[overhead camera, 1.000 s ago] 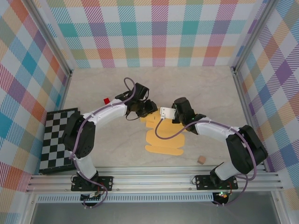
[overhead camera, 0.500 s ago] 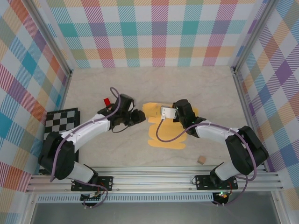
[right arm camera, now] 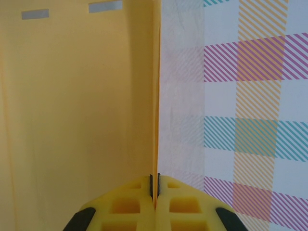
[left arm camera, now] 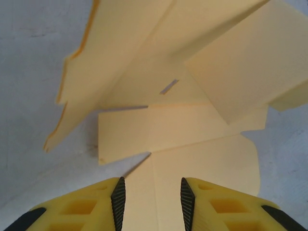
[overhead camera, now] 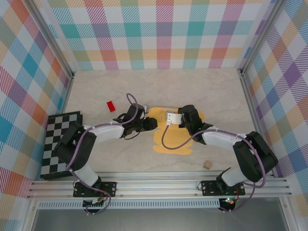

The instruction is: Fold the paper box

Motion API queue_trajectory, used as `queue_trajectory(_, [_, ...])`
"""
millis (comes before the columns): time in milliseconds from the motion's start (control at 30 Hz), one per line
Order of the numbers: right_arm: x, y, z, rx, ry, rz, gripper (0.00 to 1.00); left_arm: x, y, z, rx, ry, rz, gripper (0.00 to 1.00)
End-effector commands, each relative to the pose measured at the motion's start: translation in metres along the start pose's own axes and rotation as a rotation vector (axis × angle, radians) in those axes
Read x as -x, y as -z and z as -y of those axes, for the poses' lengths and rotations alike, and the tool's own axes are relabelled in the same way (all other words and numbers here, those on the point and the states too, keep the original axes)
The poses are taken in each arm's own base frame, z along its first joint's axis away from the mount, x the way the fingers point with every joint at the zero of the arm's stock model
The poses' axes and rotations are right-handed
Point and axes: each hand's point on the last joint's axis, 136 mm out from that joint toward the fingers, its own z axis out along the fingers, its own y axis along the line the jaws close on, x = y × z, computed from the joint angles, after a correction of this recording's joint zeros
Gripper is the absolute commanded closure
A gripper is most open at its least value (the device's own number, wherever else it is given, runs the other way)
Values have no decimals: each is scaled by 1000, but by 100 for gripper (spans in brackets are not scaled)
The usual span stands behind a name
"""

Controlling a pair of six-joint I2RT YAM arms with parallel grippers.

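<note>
The paper box [overhead camera: 173,142] is a yellow-orange die-cut sheet lying mid-table, with its far panels lifted. In the top view my left gripper [overhead camera: 153,124] reaches in low from the left to the sheet's left edge. The left wrist view has that gripper [left arm camera: 150,185] open, its pads apart over a flat flap of the paper box [left arm camera: 183,125], with raised panels beyond it. My right gripper [overhead camera: 186,111] is at the sheet's far side. In the right wrist view it [right arm camera: 154,179] is shut on the edge of an upright panel of the paper box [right arm camera: 82,106].
A small red block [overhead camera: 111,105] lies left of the sheet, behind the left arm. A tiny tan cube [overhead camera: 207,165] sits near the front right. A checkerboard mat [overhead camera: 60,142] lies at the left edge. Plaid walls close in three sides.
My left gripper drew back to the left, then returned right to the sheet's left edge, jaws a little wider. The right gripper kept its hold and shifted slightly toward the front.
</note>
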Motion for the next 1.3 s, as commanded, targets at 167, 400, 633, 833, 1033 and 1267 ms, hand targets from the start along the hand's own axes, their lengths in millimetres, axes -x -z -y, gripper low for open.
queue_trajectory(167, [5, 7, 1, -4, -23, 26, 100, 2, -16, -28, 117, -109, 32, 49])
queue_trajectory(400, [5, 7, 0, 3, -30, 27, 100, -6, -37, -14, 9, -60, -10, 49])
queue_trajectory(633, [6, 9, -2, 12, -34, 28, 100, 8, -41, 14, -34, -18, 1, 60])
queue_trajectory(833, [6, 9, -6, 21, -25, 28, 100, 21, -37, 28, -43, 29, 27, 73])
queue_trajectory(1033, [7, 8, -13, 38, -15, 26, 100, 16, -40, 36, -67, 76, 6, 74])
queue_trajectory(1267, [3, 4, -23, 59, -4, 10, 100, 11, -42, 42, -98, 109, -4, 68])
